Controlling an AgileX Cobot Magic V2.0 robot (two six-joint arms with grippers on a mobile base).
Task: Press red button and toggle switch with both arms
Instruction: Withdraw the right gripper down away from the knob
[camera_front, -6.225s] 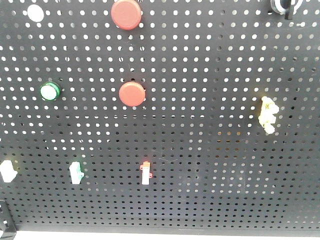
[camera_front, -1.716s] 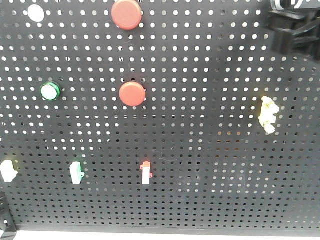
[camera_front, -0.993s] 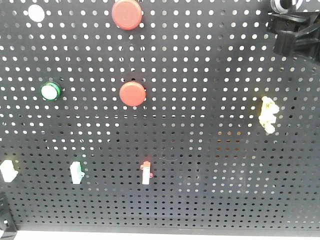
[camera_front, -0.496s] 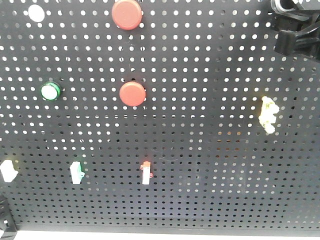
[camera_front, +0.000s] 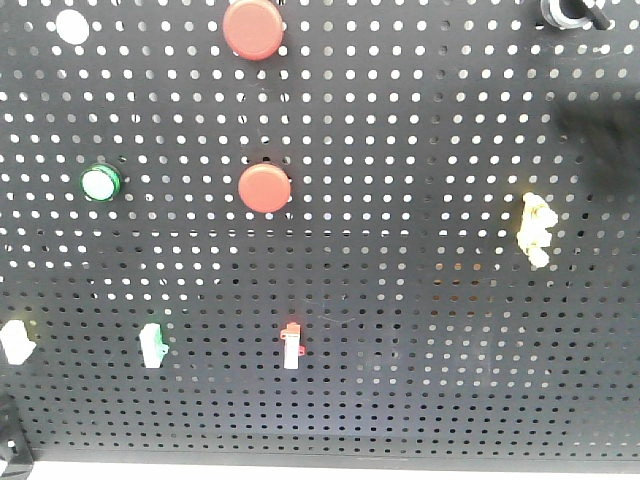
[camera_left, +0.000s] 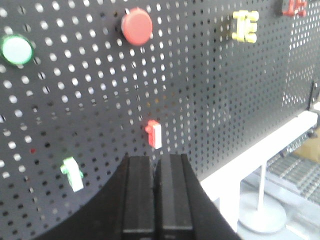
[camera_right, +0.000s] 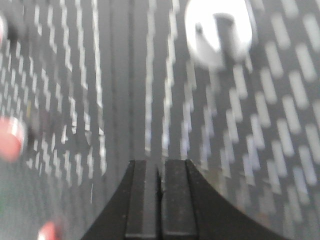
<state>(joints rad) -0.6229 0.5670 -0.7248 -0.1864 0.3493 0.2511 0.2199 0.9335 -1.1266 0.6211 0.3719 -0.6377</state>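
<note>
Though matte, perforated black pegboard (camera_front: 420, 335) with round, smooth red button (camera_front: 264, 187).

Left gripper (camera_left: 156, 162): jaws pressed together, nothing between. Right gripper (camera_right: 161, 167): jaws together too, wrist view blurred. Front view: arm (camera_front: 598, 135) only dark blur.

The left gripper (camera_left: 156, 161) is matt black: two flat, rectangular fingers (camera_left: 137, 195) with only a thin seam between them, widening below into a curved black base. The right gripper (camera_right: 161, 165) looks the same (blurred, so finer detail is lost).
</note>
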